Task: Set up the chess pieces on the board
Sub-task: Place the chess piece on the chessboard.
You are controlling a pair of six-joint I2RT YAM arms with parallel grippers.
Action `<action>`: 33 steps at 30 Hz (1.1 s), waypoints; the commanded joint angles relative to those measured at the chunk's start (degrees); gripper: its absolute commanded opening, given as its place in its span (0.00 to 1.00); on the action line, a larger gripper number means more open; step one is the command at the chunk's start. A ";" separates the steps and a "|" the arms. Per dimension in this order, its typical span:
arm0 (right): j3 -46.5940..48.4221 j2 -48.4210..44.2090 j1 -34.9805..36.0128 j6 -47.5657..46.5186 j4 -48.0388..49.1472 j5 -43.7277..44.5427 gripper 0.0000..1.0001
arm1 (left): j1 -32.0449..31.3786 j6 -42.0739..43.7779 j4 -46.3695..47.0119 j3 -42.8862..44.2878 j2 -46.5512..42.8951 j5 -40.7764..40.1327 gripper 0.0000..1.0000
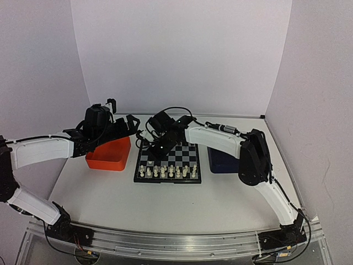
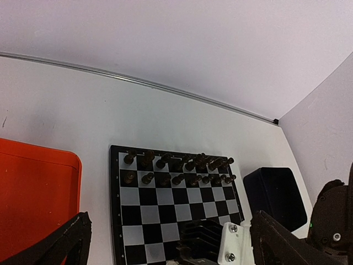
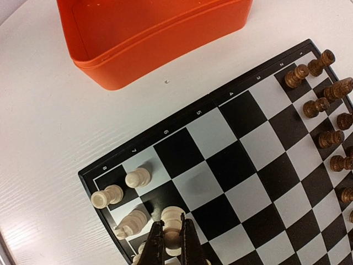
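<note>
We see glossy cream pieces (image 3: 138, 178) lower left on the board (image 3: 242, 141), right gripper (image 3: 172, 234) apparently pinching a cream piece (image 3: 172, 216), left gripper (image 2: 171, 221) spread wide.

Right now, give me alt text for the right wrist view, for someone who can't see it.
The right fingers pinch a cream-white chess piece at a corner of the board, beside other cream pieces. Dark pieces line the opposite edge, and an orange tray sits beside the board.
</note>
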 commanded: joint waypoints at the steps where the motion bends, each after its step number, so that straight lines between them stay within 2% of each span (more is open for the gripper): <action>1: 3.01 2.62 0.35 -0.66 -0.30 0.00 0.00 | 0.18 1.58 -0.06 0.83 -2.01 -0.56 1.00; 33: 2.74 4.38 0.89 -0.08 -0.83 -1.83 0.01 | 0.18 1.48 0.20 0.56 -1.91 0.57 1.00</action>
